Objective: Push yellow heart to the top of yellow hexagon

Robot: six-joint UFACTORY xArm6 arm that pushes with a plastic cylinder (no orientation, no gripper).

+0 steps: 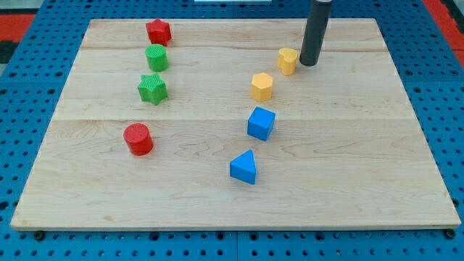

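The yellow heart (288, 61) lies near the view's top, right of centre. The yellow hexagon (262, 86) lies just below and to the left of it, a small gap between them. My tip (309, 64) stands on the board right beside the heart, on its right side, touching or nearly touching it. The dark rod rises from there out of the view's top.
A blue cube (261, 123) and a blue triangle (244, 167) lie below the hexagon. At the left stand a red star (158, 31), a green cylinder (157, 57), a green star (152, 88) and a red cylinder (138, 139). The wooden board (362, 159) ends near every view edge.
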